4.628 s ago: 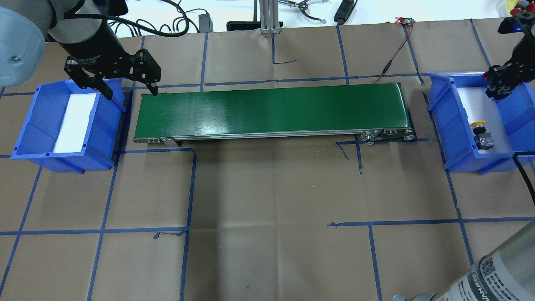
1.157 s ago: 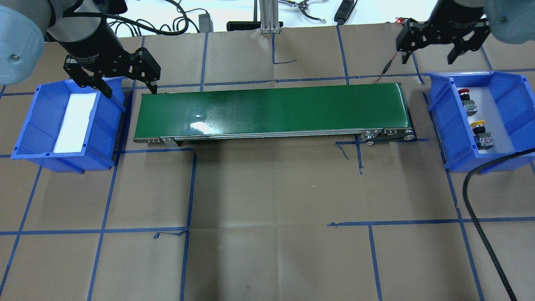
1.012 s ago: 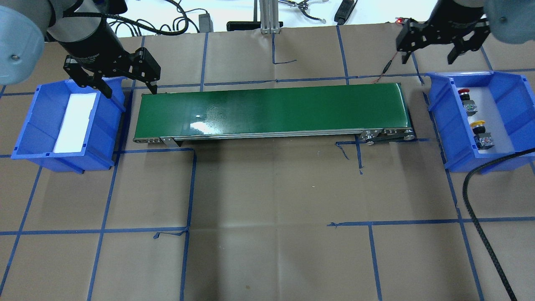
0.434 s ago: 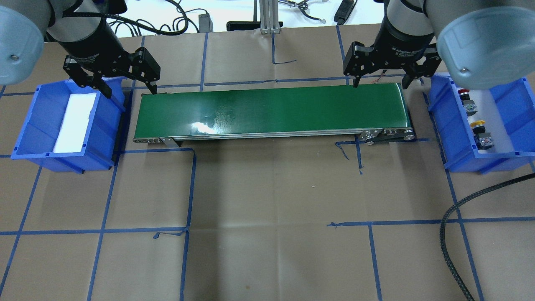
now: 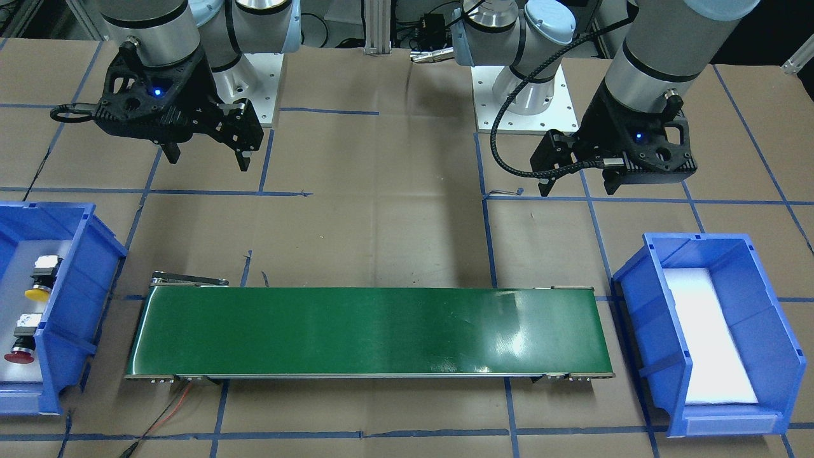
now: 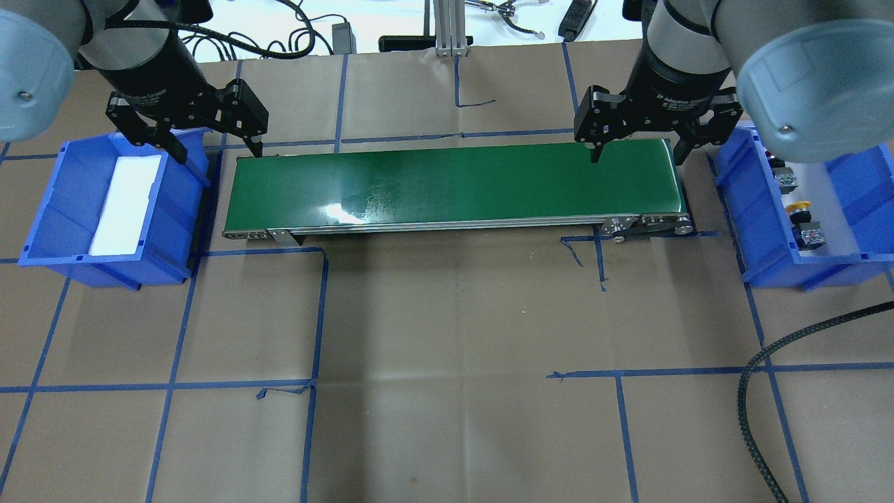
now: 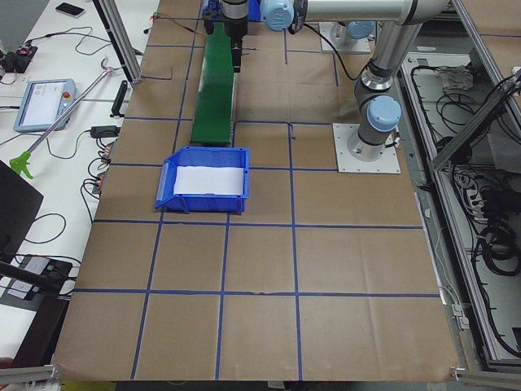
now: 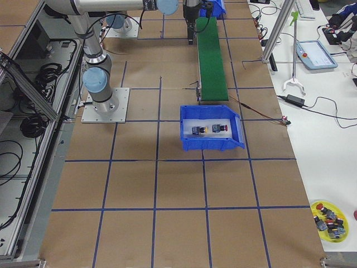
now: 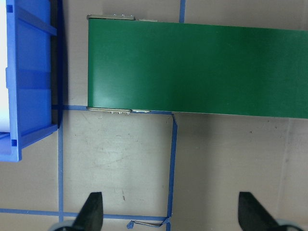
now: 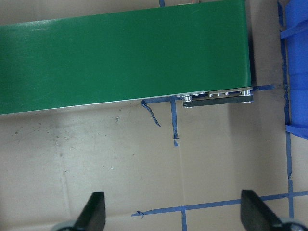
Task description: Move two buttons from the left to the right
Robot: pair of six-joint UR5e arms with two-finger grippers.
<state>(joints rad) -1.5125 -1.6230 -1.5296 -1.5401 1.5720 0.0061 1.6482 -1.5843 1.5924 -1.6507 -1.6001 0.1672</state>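
Note:
The yellow button (image 5: 39,283) and the red button (image 5: 21,346) lie in the blue bin (image 5: 70,331) on my right side. In the overhead view that bin (image 6: 740,209) shows the yellow button (image 6: 798,207); my right arm partly hides the red one. My right gripper (image 6: 636,158) is open and empty high above the table in front of the right end of the green conveyor belt (image 6: 454,185), apart from the bin. My left gripper (image 6: 218,152) is open and empty high above the table in front of the belt's left end, beside the other blue bin (image 6: 63,209), which holds only a white liner.
A black cable (image 6: 754,391) from my right arm loops over the table's front right. An aluminium post (image 6: 450,28) and loose cables stand behind the belt. A yellow dish of spare buttons (image 8: 329,215) sits off the table's corner.
My right gripper left the red button in the right bin, opened, and moved up and leftward to above the table in front of the belt's right end. My left arm has not moved.

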